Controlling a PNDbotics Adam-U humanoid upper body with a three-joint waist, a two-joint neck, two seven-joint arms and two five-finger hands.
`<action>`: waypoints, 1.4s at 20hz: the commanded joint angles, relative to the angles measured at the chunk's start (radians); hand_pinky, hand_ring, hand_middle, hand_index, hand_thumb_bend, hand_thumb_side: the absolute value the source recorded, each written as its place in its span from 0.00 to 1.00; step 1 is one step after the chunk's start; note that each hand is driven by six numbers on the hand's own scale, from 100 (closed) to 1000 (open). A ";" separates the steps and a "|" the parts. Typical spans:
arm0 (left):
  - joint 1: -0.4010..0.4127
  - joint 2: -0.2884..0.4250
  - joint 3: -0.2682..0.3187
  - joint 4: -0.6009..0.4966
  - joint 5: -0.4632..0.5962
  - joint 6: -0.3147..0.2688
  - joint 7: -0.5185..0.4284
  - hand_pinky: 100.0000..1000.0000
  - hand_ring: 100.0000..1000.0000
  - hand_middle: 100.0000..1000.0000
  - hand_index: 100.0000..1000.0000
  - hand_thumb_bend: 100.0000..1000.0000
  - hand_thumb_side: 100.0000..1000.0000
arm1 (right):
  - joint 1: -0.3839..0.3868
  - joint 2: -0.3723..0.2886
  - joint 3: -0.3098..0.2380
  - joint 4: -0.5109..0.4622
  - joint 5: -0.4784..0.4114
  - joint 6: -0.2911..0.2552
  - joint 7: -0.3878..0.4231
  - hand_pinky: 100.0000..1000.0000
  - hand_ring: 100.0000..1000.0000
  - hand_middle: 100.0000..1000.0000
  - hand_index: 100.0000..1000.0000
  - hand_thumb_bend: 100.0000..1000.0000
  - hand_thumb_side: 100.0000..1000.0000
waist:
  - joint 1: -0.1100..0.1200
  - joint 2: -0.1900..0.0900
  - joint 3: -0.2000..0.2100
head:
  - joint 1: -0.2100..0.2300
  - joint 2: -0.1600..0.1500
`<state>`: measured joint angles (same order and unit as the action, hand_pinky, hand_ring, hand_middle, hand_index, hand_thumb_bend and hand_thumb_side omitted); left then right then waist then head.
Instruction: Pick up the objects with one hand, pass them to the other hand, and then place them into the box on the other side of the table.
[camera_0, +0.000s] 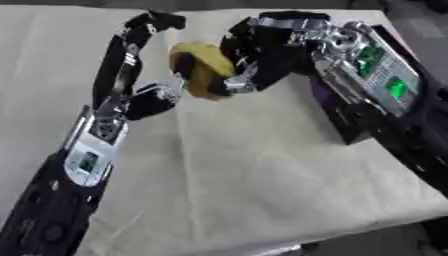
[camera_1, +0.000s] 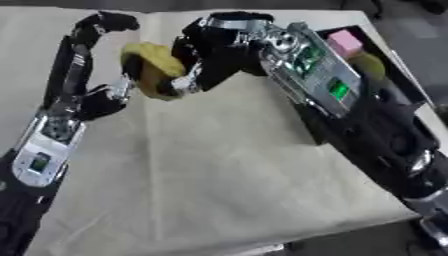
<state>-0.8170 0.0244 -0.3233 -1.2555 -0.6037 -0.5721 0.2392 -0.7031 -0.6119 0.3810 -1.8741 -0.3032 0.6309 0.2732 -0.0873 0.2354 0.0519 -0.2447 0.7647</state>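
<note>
We see even, soft overhead light; pale surface (camera_0: 262, 175) bright, faint shadows under arms; whole frame slightly blurred, blocky; green glare at upper right.

This looks like a robot test room or lab, not a home. A table (camera_0: 262, 190) is draped in plain beige cloth, creased and hanging over the near edge, with dark bare floor (camera_1: 411, 12) beyond it. A black box (camera_1: 398, 65) sits at the right side holding a pink block (camera_1: 344, 42) and a yellowish thing (camera_1: 367, 62). No furnishings or kitchen gear show.
</note>
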 joint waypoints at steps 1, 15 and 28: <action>-0.012 -0.005 0.001 -0.010 0.005 -0.005 0.006 0.74 0.75 0.62 0.79 0.34 0.57 | -0.010 -0.020 -0.019 -0.009 -0.006 0.001 -0.014 0.61 0.58 0.31 0.44 0.41 0.00 | -0.004 0.000 0.000 | -0.005 0.005; 0.001 0.007 -0.002 -0.006 0.071 -0.084 0.059 0.73 0.74 0.62 0.80 0.71 0.83 | 0.004 -0.044 -0.037 -0.007 -0.011 -0.014 -0.054 0.60 0.58 0.31 0.44 0.39 0.00 | -0.001 -0.002 -0.001 | -0.013 0.005; 0.028 0.022 0.011 0.014 0.077 -0.087 0.063 0.73 0.74 0.62 0.80 0.64 0.81 | 0.031 -0.088 -0.070 -0.020 -0.028 -0.024 -0.090 0.60 0.58 0.31 0.44 0.38 0.00 | 0.003 -0.009 -0.021 | -0.019 0.005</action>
<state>-0.7769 0.0358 -0.3207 -1.2328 -0.5291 -0.6597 0.2967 -0.6617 -0.6638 0.3322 -1.8758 -0.3234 0.6083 0.1900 -0.0870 0.2354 0.0326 -0.2583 0.7647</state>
